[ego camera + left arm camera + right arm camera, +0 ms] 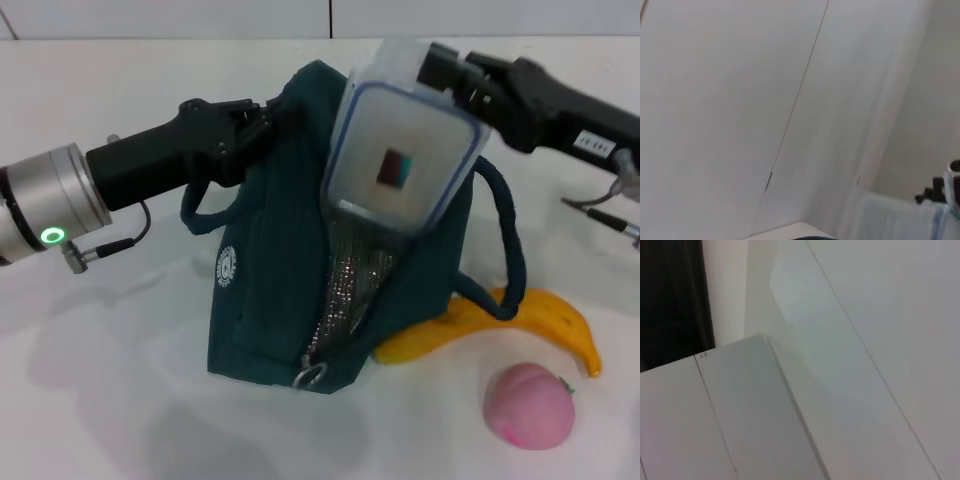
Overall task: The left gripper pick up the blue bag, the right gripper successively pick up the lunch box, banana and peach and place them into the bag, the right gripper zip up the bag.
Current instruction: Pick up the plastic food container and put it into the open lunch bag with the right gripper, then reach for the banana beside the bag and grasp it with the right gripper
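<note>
Two fruits, the peach and banana, lie on the tabletop below the right end effector, which is clamped on the tilted lunch box half-entered in the blue bag. Judging by that tilt, the box could jam on the zipper edge or slip out. Farther left, the left end effector grips the bag's rim, fingertips buried in fabric; both wrist views show almost only wall.

There is one blue bag with two handles; one lunch box; one banana; one peach; two grippers are in view, one left gripper and one right gripper.
</note>
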`<state>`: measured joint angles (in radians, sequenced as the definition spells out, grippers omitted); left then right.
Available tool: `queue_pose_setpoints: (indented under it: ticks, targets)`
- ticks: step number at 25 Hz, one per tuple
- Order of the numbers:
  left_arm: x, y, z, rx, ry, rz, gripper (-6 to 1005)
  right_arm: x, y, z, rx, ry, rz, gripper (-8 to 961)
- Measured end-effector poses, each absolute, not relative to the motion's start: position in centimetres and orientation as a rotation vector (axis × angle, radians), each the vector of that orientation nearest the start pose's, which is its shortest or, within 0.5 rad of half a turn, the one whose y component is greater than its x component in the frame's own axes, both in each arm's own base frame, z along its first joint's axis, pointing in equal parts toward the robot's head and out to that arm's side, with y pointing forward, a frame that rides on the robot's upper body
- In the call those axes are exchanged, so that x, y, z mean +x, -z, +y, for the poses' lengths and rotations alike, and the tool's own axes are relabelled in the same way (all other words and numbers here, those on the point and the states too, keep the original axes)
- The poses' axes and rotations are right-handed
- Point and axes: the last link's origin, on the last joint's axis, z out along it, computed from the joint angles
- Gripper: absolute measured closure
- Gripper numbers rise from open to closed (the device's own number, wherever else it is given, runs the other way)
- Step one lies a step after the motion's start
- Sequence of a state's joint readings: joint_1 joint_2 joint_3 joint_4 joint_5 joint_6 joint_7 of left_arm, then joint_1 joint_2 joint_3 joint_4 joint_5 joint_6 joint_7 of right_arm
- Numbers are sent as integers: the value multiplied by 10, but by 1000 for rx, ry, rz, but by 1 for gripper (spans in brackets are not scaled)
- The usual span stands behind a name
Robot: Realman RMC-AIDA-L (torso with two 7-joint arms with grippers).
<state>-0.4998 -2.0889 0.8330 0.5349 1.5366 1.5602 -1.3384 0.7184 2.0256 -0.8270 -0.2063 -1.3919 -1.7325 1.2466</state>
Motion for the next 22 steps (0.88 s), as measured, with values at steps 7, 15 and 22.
queue_pose_setpoints:
  ticks: [7, 15, 22]
  targets:
    - [-231, 7, 336, -2505, 1178, -668, 954, 182, 16, 344, -2567, -1537, 715, 767]
    - [-230, 7, 337, -2498, 1187, -676, 954, 189, 19, 343, -2594, -1466, 732, 758]
    - [-232, 7, 336, -2487, 1190, -686, 954, 195, -5, 339, -2593, -1464, 569, 679]
